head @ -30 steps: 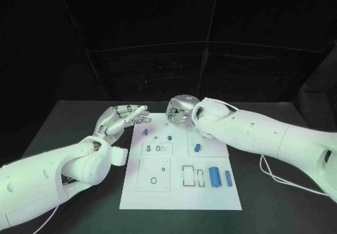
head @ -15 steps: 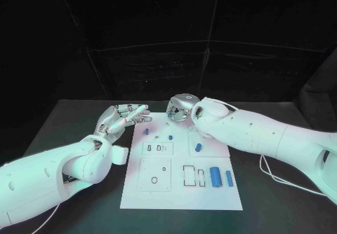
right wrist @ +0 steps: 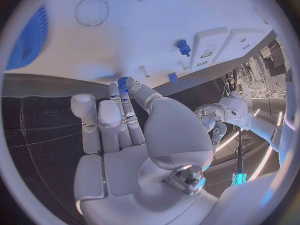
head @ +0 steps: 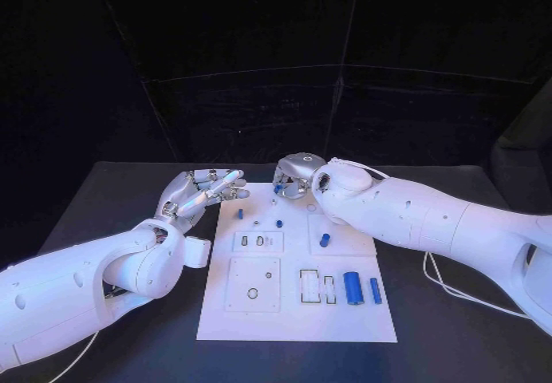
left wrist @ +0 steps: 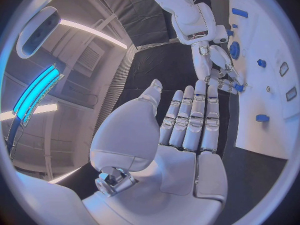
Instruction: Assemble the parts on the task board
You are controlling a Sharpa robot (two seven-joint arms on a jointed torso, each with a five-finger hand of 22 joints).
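At the white task board's [head: 297, 307] twelve o'clock edge, the right hand [head: 294, 180] pinches a small blue gear [right wrist: 122, 82]. At ten o'clock, the left hand [head: 205, 191] hovers, fingers straight, holding nothing.

The near half of the white board [head: 230, 315] lies open from above, with only two blue cylinders [head: 353, 288] lying at its right side, while the far edge is crowded by the right hand [head: 294, 185] and the left hand [head: 207, 190].
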